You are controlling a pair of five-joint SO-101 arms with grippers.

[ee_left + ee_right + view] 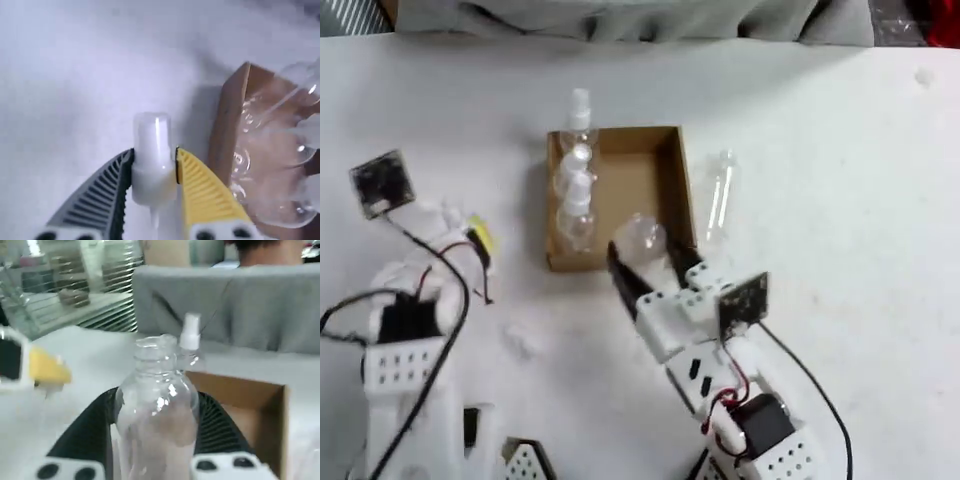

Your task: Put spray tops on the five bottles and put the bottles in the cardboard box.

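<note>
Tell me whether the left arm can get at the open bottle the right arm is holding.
Probably yes. The bottle stands upright in the right gripper, neck uncapped, nothing above it. The left gripper, shut on a spray top, only has the near corner of the box close to its path.

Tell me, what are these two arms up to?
The left gripper is shut on a spray top. The right gripper holds an open bottle upright by the cardboard box, where capped bottles sit along one wall. A loose bottle lies on the table beside the box.
</note>
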